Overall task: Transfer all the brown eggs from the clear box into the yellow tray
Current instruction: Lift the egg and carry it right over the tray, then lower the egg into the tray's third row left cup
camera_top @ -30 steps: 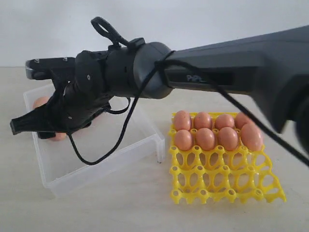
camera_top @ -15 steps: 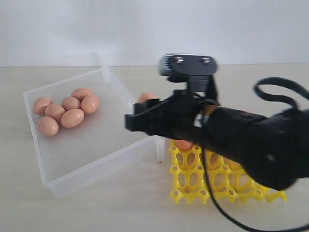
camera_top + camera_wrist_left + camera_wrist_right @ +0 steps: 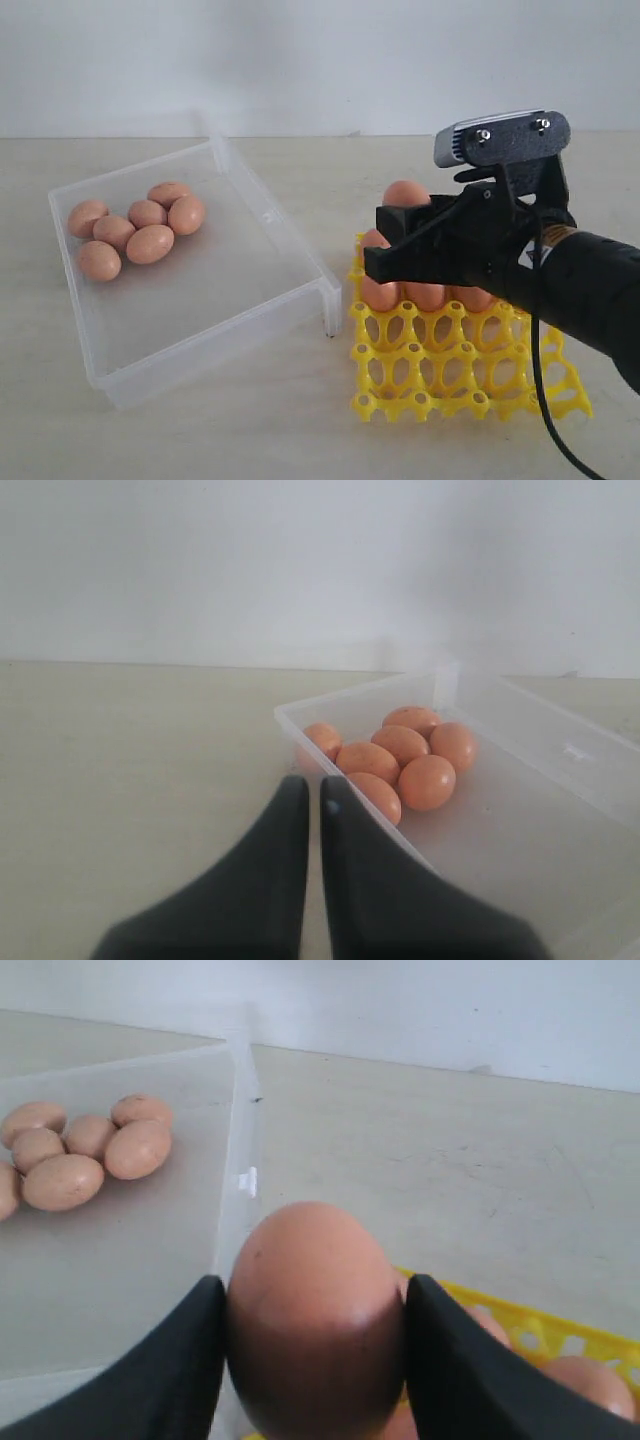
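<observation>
While our right fingers (image 3: 170, 1360) pinch a brown egg (image 3: 315, 1310) above the yellow tray (image 3: 415, 322), seven eggs (image 3: 150, 243) in the clear box (image 3: 225, 325) left of it, left fingers (image 3: 260, 870) pressed together.

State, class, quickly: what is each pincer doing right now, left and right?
Left pincer: closed, holding nothing.
Right pincer: closed on a smooth pinkish-brown oval egg.

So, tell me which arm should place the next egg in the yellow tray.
Right. The right pincer holds a brown egg over the yellow tray; the left pincer is shut and empty near the clear box.
</observation>
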You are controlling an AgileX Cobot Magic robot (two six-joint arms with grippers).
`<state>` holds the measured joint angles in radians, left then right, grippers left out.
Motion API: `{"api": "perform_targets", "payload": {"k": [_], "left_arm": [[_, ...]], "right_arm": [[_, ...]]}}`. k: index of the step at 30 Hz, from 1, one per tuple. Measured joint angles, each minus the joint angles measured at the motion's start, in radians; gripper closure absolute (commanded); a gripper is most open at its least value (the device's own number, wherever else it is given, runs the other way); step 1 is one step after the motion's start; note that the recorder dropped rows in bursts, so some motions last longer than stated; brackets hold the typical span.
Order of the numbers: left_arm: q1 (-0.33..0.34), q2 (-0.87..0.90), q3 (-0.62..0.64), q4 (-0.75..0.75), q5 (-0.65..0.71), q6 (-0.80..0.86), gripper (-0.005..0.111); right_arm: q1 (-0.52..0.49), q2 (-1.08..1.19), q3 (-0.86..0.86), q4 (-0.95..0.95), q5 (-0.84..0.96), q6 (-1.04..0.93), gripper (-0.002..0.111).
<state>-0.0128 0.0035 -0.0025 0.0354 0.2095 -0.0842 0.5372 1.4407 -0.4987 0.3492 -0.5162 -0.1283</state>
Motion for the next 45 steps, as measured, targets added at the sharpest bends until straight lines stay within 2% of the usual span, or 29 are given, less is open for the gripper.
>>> {"api": "perform_targets", "payload": {"k": [4, 10, 12, 14, 19, 25, 31, 42, 45], "left_arm": [[0.0, 0.0, 0.0, 0.0, 0.0, 0.0, 0.103], [0.0, 0.0, 0.0, 0.0, 0.0, 0.0, 0.103], [0.0, 0.0, 0.0, 0.0, 0.0, 0.0, 0.103], [0.0, 0.0, 0.0, 0.0, 0.0, 0.0, 0.103], [0.0, 0.0, 0.0, 0.0, 0.0, 0.0, 0.103], [0.0, 0.0, 0.0, 0.0, 0.0, 0.0, 0.103], [0.0, 0.0, 0.0, 0.0, 0.0, 0.0, 0.103], [0.0, 0.0, 0.0, 0.0, 0.0, 0.0, 0.103], [0.0, 0.0, 0.0, 0.0, 0.0, 0.0, 0.103]], "right_arm": [[-0.066, 0.09, 0.0, -0.084, -0.017, 0.07, 0.108], [-0.084, 0.123, 0.0, -0.712, 0.003, 0.41, 0.108], [-0.085, 0.14, 0.0, -0.83, 0.015, 0.477, 0.108], [-0.086, 0.168, 0.0, -0.863, 0.025, 0.477, 0.108], [-0.086, 0.233, 0.0, -0.844, 0.034, 0.451, 0.108], [-0.086, 0.233, 0.0, -0.709, 0.057, 0.394, 0.108], [-0.086, 0.233, -0.002, -0.697, 0.131, 0.365, 0.108], [-0.086, 0.233, -0.002, -0.697, 0.132, 0.365, 0.108], [-0.086, 0.233, -0.002, -0.699, 0.132, 0.363, 0.101]]}}
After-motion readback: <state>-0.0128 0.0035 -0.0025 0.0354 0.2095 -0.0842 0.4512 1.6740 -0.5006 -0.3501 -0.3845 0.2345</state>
